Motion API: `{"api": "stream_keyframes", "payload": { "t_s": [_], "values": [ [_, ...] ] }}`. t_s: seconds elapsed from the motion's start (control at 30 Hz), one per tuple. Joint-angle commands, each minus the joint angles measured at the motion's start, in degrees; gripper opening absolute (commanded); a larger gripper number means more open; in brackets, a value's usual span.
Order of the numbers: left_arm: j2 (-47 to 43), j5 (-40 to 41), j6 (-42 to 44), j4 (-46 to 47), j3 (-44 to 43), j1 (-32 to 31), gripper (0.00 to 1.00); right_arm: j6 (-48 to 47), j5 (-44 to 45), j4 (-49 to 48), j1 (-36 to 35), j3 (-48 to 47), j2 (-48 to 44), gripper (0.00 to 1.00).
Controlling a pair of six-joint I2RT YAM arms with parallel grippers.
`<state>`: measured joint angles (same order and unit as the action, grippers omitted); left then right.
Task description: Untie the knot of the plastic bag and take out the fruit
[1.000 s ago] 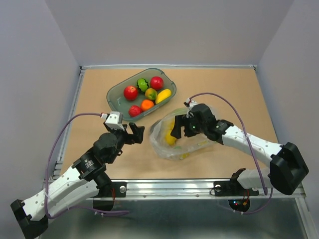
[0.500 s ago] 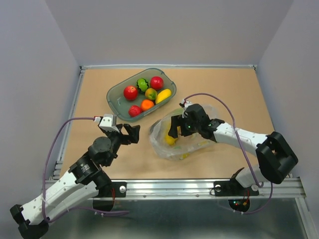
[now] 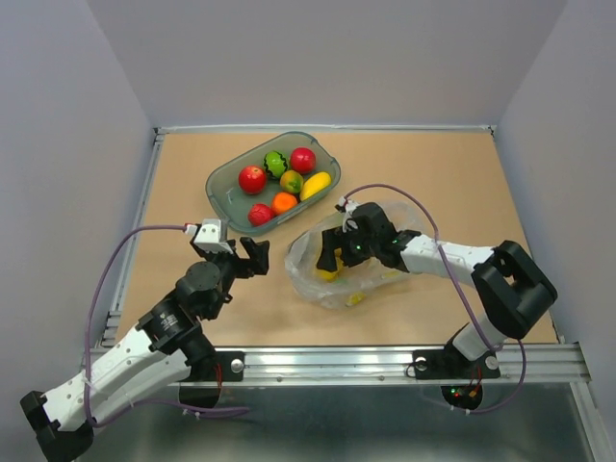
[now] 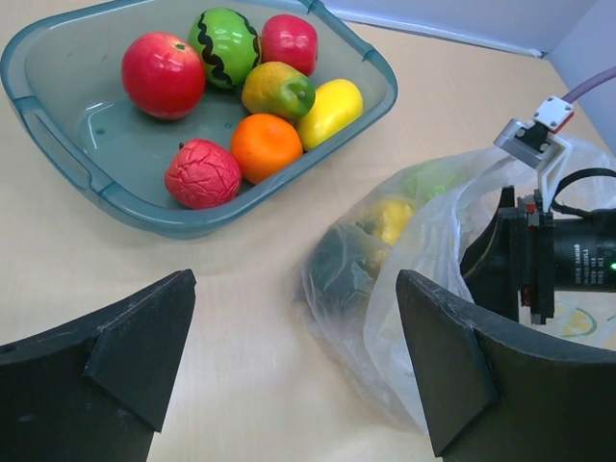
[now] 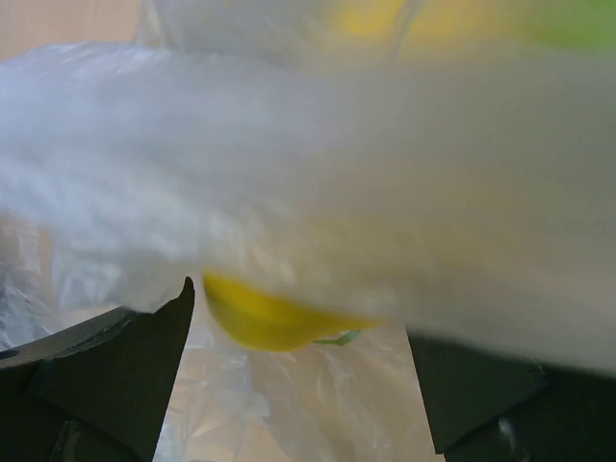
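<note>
The clear plastic bag lies on the table in front of the tray, its mouth open. A yellow fruit shows through it. My right gripper is open and reaches inside the bag. In the right wrist view the open gripper has a yellow fruit just ahead between its fingers, under blurred plastic. My left gripper is open and empty, just left of the bag. The left wrist view shows the bag holding a yellow piece, a green piece and a dark piece.
The grey-green tray stands at the back, with red apples, an orange, a strawberry and a long yellow mango. It also shows in the left wrist view. Walls close the table on three sides.
My right gripper has pushed left, deeper into the bag towards the yellow fruit. My left gripper has drawn back slightly to the left.
</note>
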<state>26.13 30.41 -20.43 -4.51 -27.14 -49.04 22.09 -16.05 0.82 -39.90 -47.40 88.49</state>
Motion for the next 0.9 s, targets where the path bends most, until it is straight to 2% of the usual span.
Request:
{"api": "stream_keyframes", "payload": {
  "t_s": [0.0,0.13,0.2,0.3,0.33,0.37,0.4,0.57,0.7,0.8,0.87],
  "values": [
    [1.2,-0.61,0.39,2.05,-0.02,0.17,0.96,1.28,-2.13,-3.72,-0.79,-1.47,2.82,0.93],
    [2.87,-1.94,0.83,2.93,-0.02,0.17,0.96,1.64,-0.56,-5.3,-1.67,-2.26,5.11,0.92],
    [3.57,-2.2,0.91,3.11,-0.11,0.17,0.96,1.91,1.37,-5.22,-1.76,-2.53,5.99,0.85],
    [3.23,-2.38,0.65,2.84,-0.29,0.17,0.96,2.34,3.22,-5.22,-1.76,-1.47,5.03,0.63],
    [3.14,-2.38,0.65,3.1,-0.2,0.17,0.96,2.35,4.61,-5.13,-1.76,-0.95,3.81,0.46],
    [2.88,-2.38,0.56,3.19,-0.11,0.17,0.96,2.26,5.41,-4.95,-1.76,-0.42,3.1,0.39],
    [2.7,-2.55,0.48,3.2,-0.02,0.17,0.96,2.17,6.81,-4.43,-1.76,0.45,2.22,0.26],
    [2.0,-3.26,0.65,3.46,-0.02,0.17,0.96,1.91,12.61,1.09,-1.76,2.83,-6.81,0.07],
    [1.91,-3.6,0.83,3.72,-0.02,0.17,0.96,1.82,17.27,5.06,-1.76,3.28,-12.53,0.01],
    [1.65,-4.75,0.48,3.72,-0.28,0.17,0.96,1.56,20.88,8.23,-1.76,3.19,-14.57,0.01],
    [0.94,-6.58,0.12,4.25,-0.55,0.17,0.95,1.56,21.77,10.33,-1.76,2.75,-15.18,0.07]
  ]
}}
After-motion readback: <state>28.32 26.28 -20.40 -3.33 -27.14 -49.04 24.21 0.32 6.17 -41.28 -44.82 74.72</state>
